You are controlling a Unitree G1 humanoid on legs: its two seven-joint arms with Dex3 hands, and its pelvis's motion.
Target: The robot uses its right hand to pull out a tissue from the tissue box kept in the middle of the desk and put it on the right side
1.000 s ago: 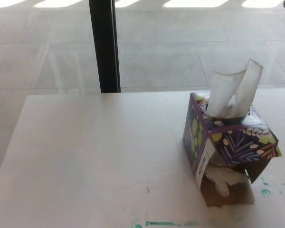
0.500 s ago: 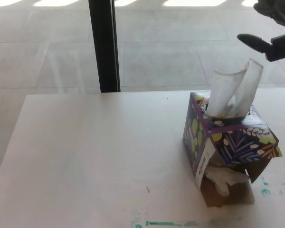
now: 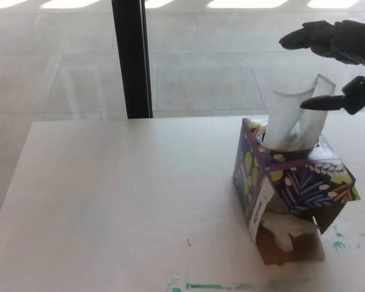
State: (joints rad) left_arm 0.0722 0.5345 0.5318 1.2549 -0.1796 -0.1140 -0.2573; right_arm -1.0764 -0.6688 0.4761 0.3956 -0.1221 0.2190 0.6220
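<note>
Looking down through the head view, we find a white rectangular desk [image 3: 121, 201] and take the tissue box as our landmark. The cube-shaped cardboard tissue box [image 3: 292, 182], purple with green and white leaf print, stands on the desk toward its right part, turned so one corner faces us. Its lower front is torn open, showing brown cardboard and a crumpled bit of white paper [image 3: 286, 228] at its base. A white tissue [image 3: 295, 118] stands upright out of the top opening of the box, folded into two raised flaps.

We record the robot's black right hand [image 3: 337, 64] entering from the upper right, above and to the right of the box. Its fingers are spread apart and grip nothing: the upper fingers [image 3: 304, 38] reach out above the tissue's top edge, and the thumb [image 3: 322, 103] lies level against the right flap of the tissue. We cannot tell whether the thumb touches the paper or merely overlaps it in this view.

Behind the box, beyond the far edge of the desk, we note a pale grey tiled floor [image 3: 213, 73] and a black vertical post [image 3: 131, 58] up and left of the box. In front of the box, green marks [image 3: 213, 286] stain the near edge of the desk.

The left hand does not appear.
</note>
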